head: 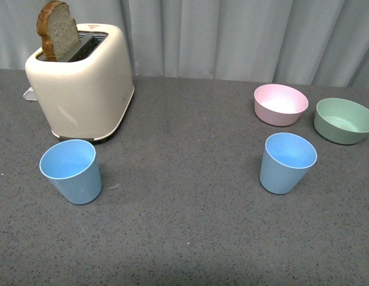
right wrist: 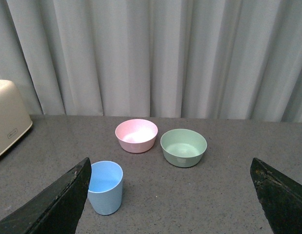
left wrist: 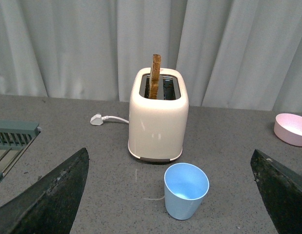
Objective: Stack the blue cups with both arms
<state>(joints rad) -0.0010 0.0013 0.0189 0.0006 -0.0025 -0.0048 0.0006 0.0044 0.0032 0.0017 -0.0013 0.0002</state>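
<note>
Two upright on the table (head: 184,238), well apart: left blue cup (head: 71,171) just before the toaster (head: 83,83), right blue cup (head: 287,162) near the pink bowl (head: 281,104). Left jaws and right jaws spread wide, empty, each facing its own cup. Nothing stacked yet.

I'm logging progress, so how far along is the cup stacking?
Done: nothing yet. The left cup stands before the toaster and the right cup near the pink bowl, upright and far apart. In hand: nothing; the left gripper and right gripper are open and empty, each facing its cup. Left: grasp both cups, lift, and nest one in the other.
</note>
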